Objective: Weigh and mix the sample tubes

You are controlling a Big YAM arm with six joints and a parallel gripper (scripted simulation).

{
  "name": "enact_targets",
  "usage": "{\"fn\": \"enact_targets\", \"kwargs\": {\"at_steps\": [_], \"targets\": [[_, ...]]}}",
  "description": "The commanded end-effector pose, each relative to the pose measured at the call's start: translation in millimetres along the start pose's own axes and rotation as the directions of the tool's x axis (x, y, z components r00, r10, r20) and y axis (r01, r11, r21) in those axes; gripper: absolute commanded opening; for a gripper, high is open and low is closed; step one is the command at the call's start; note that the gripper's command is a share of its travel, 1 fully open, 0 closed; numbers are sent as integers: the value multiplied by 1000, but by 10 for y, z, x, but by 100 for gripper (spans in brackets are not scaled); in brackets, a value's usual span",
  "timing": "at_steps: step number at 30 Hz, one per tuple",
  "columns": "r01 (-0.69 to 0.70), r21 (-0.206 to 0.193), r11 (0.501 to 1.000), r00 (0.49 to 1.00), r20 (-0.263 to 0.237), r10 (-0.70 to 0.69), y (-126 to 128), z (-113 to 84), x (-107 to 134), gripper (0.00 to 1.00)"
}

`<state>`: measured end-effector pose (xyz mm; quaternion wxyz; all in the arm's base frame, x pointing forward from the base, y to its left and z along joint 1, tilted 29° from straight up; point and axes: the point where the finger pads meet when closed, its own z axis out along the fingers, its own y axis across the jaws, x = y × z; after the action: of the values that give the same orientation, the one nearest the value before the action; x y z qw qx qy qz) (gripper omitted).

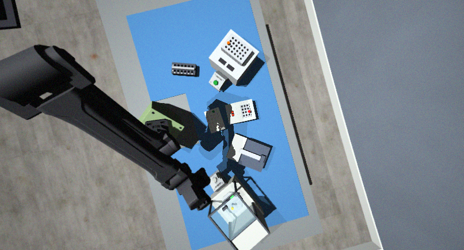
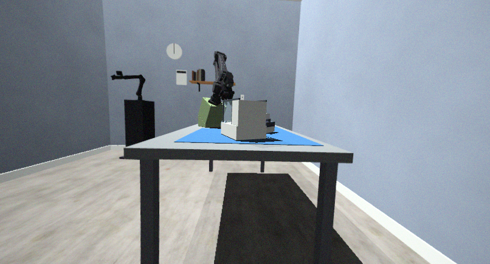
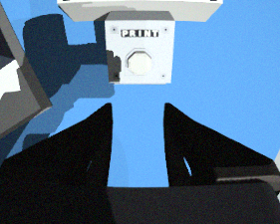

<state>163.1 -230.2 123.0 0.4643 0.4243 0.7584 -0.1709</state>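
Note:
My gripper (image 3: 138, 112) is open and empty, in front of the PRINT key (image 3: 139, 63) in the wrist view. The balance (image 1: 250, 238) (image 2: 251, 120) stands at the mat's near right end. Its green lamp (image 1: 232, 196) is lit, and its glass top pane looks shut. Tube A's yellow cap (image 1: 232, 208) shows through the glass, near the pan's middle. Tube B's green cap (image 1: 213, 111) is in the shaded tube rack (image 1: 221, 118). The dry block (image 1: 238, 117) has a red cap. The mixer (image 1: 216, 58) has an orange cap and a green START key (image 1: 215, 82).
The spectrophotometer (image 1: 255, 163) stands between dry block and balance. The magnet block (image 1: 183, 68) lies left of the mixer. A green angled housing (image 1: 147, 116) (image 2: 205, 114) is under the arm. The balance's tall glass box stands close beside the gripper.

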Motion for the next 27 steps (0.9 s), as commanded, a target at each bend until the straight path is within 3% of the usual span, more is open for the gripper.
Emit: {"fn": "enact_targets", "kwargs": {"at_steps": [1,27], "targets": [[18,8,1000,999,42,-18,-8,-154,-319,30],[21,10,1000,999,46,-22,5,-515,-523,30]]}}
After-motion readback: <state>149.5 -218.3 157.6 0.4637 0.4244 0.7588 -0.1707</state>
